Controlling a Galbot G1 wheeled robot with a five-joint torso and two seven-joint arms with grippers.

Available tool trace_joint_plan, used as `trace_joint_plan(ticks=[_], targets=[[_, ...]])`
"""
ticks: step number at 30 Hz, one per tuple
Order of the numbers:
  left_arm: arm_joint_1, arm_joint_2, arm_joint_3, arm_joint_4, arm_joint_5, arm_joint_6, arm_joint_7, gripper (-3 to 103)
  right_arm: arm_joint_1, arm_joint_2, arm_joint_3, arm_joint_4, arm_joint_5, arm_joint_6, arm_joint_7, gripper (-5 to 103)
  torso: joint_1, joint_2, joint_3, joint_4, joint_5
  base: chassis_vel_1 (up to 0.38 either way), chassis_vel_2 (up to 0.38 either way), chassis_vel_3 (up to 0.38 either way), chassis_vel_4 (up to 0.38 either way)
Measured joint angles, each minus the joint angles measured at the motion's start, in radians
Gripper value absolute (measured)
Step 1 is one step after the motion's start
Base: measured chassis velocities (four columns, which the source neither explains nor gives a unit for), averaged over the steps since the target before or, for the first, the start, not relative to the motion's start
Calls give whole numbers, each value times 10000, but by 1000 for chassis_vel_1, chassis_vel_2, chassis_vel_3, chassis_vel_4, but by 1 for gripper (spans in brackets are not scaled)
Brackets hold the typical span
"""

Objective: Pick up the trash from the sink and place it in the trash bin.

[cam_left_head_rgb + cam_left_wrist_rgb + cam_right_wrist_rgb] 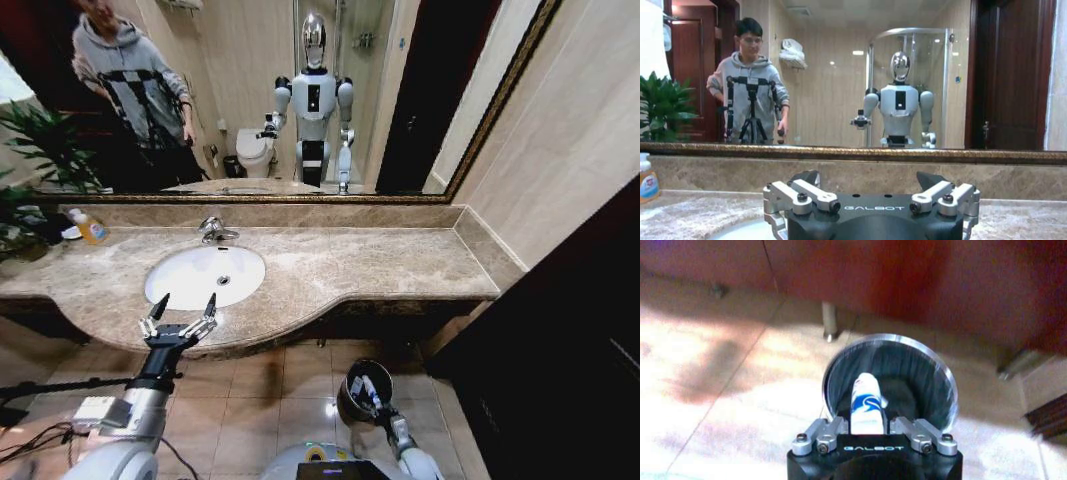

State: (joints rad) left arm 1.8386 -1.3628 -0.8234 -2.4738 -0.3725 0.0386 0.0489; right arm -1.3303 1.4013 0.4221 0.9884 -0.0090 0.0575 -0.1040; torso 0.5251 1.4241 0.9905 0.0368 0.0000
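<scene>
The trash, a small white tube (865,405) with blue print, is held between the fingers of the right tool (867,432). The fingers are closed on its upper end, and the rest of the tube sticks out past them. In the right wrist view the tube is seen over the open mouth of the trash bin (933,371), a round black bin with a shiny metal rim. The bin (351,380) is stood on the tiled floor, in front of the counter and below its edge. In the head view the right tool (372,398) is seen low down, right at the bin's opening.

The left tool (182,310) is held up over the front edge of the counter (380,265), just in front of the sink (180,285). Its fingers are spread wide apart and nothing is held in them. In the left wrist view the left tool (867,187) is pointed at the mirror (840,75) on the wall.

The sink is a white oval bowl set in the brown marble counter. A chrome faucet (212,231) is fixed behind it. A yellow-orange soap bottle (90,227) is stood at the back of the counter, well apart from the sink on the robot's left.
</scene>
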Motion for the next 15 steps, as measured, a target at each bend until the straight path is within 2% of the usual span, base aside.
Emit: trace_joint_plan(ticks=[5,12,13,15], targets=[[0,0,1,0,0,0,0,100,1409,200,-7,-2051,125,444,-49,27,0,0,0,1,1,0,0,0,0],[0,0,1,0,0,0,0,100,2606,233,13,-3493,195,507,-93,27,0,0,0,2,1,0,0,0,0],[0,0,0,0,0,0,0,100,2710,233,34,-3669,179,493,-189,24,0,0,0,1,0,0,0,0,0],[0,0,0,0,0,0,0,100,2792,233,56,-3826,163,460,-257,28,0,0,0,1,0,0,0,0,0]])
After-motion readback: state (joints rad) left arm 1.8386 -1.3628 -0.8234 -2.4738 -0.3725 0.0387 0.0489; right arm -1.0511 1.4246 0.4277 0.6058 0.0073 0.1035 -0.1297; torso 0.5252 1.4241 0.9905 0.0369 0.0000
